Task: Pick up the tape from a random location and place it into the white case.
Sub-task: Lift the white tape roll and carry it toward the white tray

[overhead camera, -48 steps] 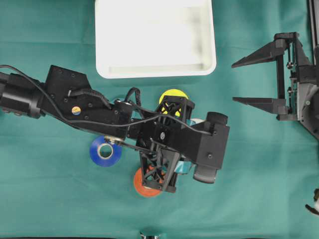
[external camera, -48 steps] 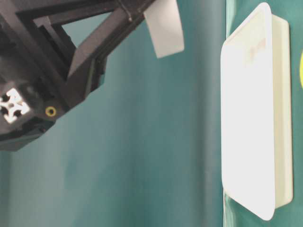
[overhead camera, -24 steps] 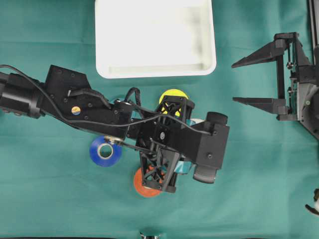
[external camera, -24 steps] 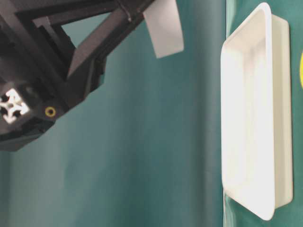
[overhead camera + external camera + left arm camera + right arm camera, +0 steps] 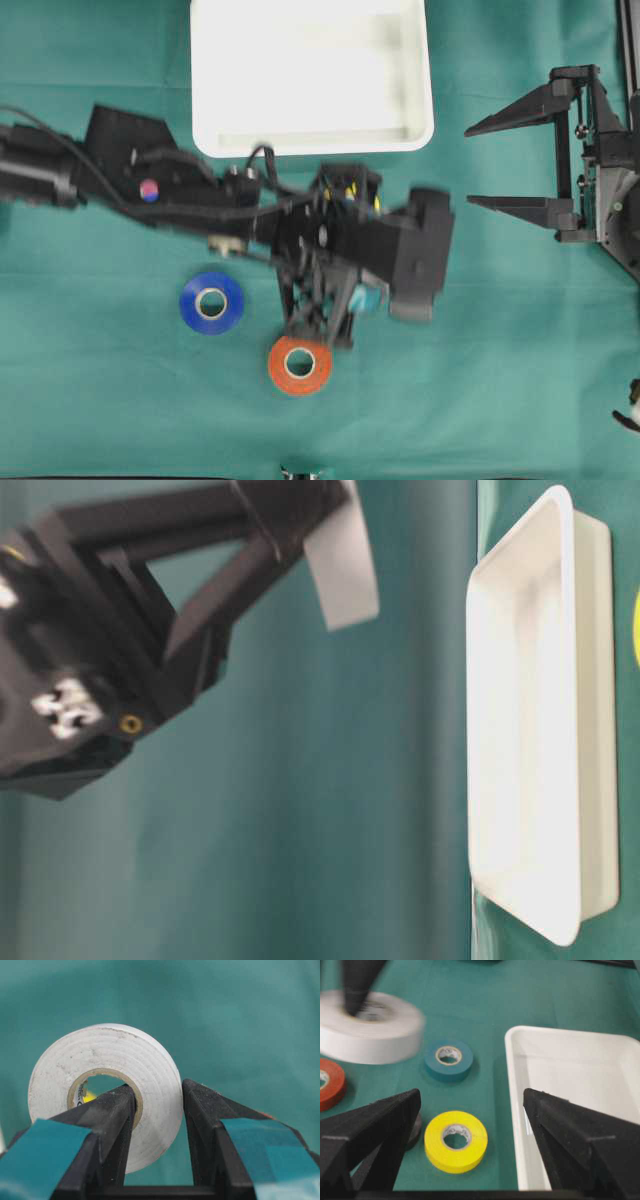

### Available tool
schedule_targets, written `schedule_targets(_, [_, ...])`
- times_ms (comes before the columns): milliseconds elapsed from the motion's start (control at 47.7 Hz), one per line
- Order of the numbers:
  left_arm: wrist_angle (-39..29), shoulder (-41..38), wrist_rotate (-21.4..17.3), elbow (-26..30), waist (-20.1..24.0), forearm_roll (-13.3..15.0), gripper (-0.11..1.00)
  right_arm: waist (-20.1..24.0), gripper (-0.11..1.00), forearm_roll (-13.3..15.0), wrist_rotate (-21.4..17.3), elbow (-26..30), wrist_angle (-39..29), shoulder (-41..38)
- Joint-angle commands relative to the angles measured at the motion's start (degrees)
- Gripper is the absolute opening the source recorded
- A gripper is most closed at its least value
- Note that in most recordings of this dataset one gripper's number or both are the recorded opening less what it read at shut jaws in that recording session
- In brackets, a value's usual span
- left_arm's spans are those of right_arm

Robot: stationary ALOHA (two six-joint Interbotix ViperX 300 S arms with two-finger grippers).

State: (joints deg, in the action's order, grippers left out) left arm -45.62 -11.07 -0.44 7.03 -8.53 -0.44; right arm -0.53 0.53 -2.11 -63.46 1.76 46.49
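Jaws of the left gripper (image 5: 159, 1125) are clenching the wall of a white tape roll (image 5: 107, 1087), one jaw through its core and one outside, holding it clear of the green bench (image 5: 520, 380). Just beyond the jaws, the white case (image 5: 310, 75) is lying empty. To do this well, the roll should be carried fully over the rim and lowered before release. Right gripper (image 5: 505, 160) is waiting with jaws spread, holding nothing
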Motion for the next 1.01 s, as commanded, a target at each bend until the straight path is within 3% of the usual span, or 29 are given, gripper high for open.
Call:
schedule_targets(0, [0.18,3.16,0.0,0.0,2.64,-0.18,0.27,0.0,0.92,0.0,-0.09,1.85,0.0,0.0])
schedule_targets(712, [0.09,7.65,-0.53,-7.03,22.59,-0.18,0.27,0.0,0.92,0.0,0.0,2.55,-1.85,0.0])
schedule_targets(985, [0.09,9.05,-0.53,-9.14,27.42,-0.09,0.27,-0.09,0.92,0.0,0.26,2.46,-2.2,0.0])
